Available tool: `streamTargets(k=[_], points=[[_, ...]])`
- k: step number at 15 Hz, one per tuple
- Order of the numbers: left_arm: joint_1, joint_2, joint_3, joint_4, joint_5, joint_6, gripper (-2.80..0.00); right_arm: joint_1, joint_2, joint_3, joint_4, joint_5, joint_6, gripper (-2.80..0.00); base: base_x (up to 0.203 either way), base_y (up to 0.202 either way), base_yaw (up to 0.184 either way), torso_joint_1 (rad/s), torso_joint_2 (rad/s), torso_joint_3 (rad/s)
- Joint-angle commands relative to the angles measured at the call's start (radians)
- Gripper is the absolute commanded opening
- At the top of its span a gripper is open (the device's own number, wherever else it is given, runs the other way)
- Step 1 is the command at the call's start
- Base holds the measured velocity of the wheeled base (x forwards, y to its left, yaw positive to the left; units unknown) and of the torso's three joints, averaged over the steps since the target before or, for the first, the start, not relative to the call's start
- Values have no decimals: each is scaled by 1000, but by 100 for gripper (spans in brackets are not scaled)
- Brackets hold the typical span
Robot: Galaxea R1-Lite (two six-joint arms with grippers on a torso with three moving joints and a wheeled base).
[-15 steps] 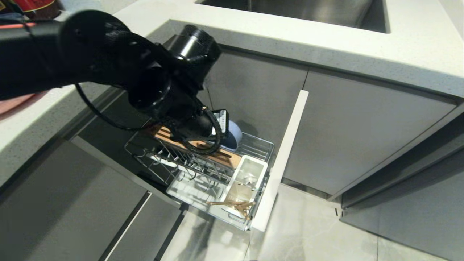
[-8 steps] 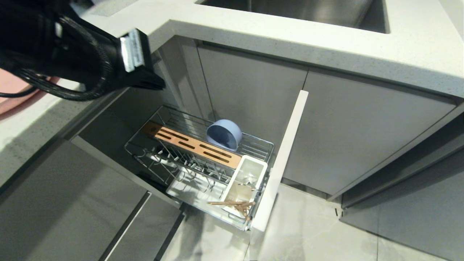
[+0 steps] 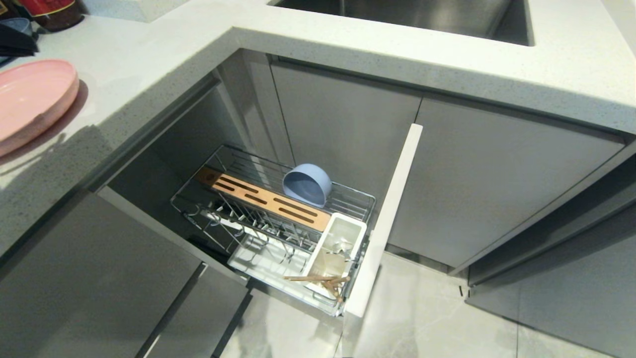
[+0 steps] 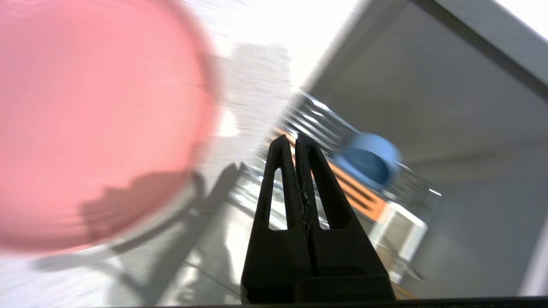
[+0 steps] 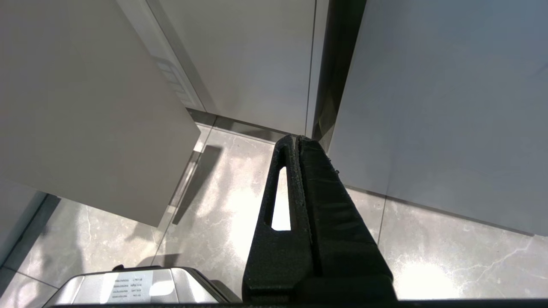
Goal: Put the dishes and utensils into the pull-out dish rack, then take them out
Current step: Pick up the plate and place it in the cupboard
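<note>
Fingers of the left gripper [image 4: 295, 139] press flat together with nothing between them, hanging above the countertop [image 3: 149, 54] near the pink plate [image 4: 85, 124], which lies flat on that counter at the robot's left. Beyond the fingertips, lower down, sits the pull-out dish rack [image 3: 357, 199], drawn out from the cabinet with its pale front panel [image 3: 385, 219] standing at the outer end. The periwinkle-blue bowl [image 3: 308, 185] rests tilted on its side in the rack's far section, just behind the slotted wood strip [image 3: 268, 199]. The wooden chopsticks [image 3: 318, 281] lie across the white utensil box [image 3: 343, 233] near the front panel; the spoon cannot be made out. The right gripper [image 5: 296, 139] is likewise clamped shut and empty, pointing down at the grey floor tiles [image 5: 428, 256] beside cabinet doors [image 5: 449, 107].
</note>
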Motion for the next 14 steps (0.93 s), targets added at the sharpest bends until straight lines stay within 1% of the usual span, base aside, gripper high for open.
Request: streamTargets(k=[1,2,3,5,11,13,14], points=[[32,-45,13,4,37,21,-280,0,-4,0,-1,0,0,-280,0,0,0,0,0,0],[50,-47,23,4,87,31,-280,0,-4,0,-1,0,0,-280,0,0,0,0,0,0],[59,-46,32,3,111,36,-280,0,-4,0,-1,0,0,-280,0,0,0,0,0,0],[62,-43,44,3,111,60,-280,0,-4,0,-1,0,0,-280,0,0,0,0,0,0],[61,67,65,-12,117,62,-280,0,-4,0,-1,0,0,-280,0,0,0,0,0,0],[64,104,66,-20,160,57,-280,0,-4,0,-1,0,0,-280,0,0,0,0,0,0],[64,105,67,-27,169,58,0,0,-4,0,-1,0,0,-280,0,0,0,0,0,0]])
